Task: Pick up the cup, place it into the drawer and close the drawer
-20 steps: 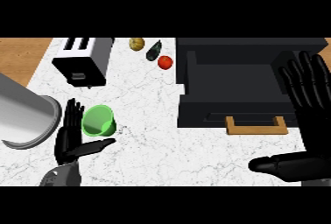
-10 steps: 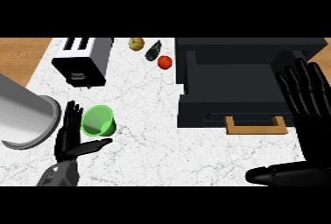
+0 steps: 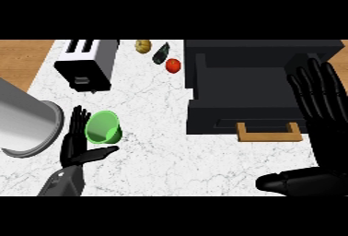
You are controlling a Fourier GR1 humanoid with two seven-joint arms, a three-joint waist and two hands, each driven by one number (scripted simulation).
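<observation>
A white marbled bench (image 3: 156, 120) seen from steeply above. The green cup (image 3: 104, 127) stands upright on the bench at the left, its open mouth facing up. The robot's left hand (image 3: 76, 145) is spread open right beside it — straight fingers along the cup's left side, thumb reaching out just below the rim. It does not grip the cup yet; the placing suggests a hand set to close round it.

To the right stands a black drawer (image 3: 252, 94), pulled open, its wooden handle (image 3: 269, 132) facing the robot, so the cup can go straight in from above. The right hand (image 3: 319, 94) rests open at the drawer's right edge, fingers up.

Also present: a large grey metal pot (image 3: 24, 120) just left of the left hand, a black toaster (image 3: 89, 62) behind, and — further back — a yellowish vegetable (image 3: 142, 45), a dark one (image 3: 160, 53) and a tomato (image 3: 173, 65).
</observation>
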